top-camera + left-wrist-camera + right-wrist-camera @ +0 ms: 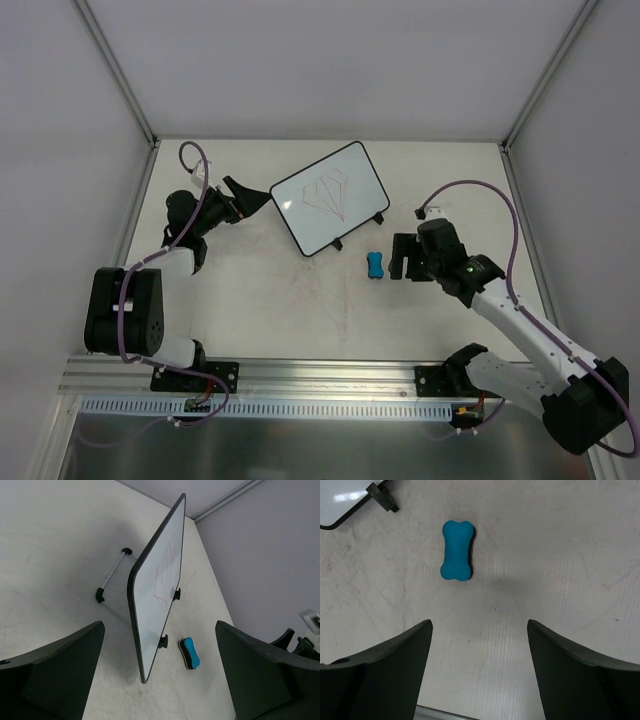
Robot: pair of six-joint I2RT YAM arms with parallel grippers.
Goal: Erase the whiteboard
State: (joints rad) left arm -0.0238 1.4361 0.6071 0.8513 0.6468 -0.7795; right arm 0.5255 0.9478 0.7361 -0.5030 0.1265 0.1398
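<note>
The whiteboard [329, 197] stands tilted on its two black feet at the middle back of the table, with a faint red line drawing on it. In the left wrist view it shows edge-on [159, 580]. The blue bone-shaped eraser [375, 265] lies on the table just right of the board's near corner; it also shows in the left wrist view [190, 653] and the right wrist view [457, 550]. My left gripper [247, 197] is open and empty, just left of the board. My right gripper [404, 257] is open and empty, just right of the eraser.
White enclosure walls with metal corner posts [118, 70] bound the table at the back and sides. An aluminium rail [300, 372] runs along the near edge. Faint red smudges mark the table [330, 300] in front of the board.
</note>
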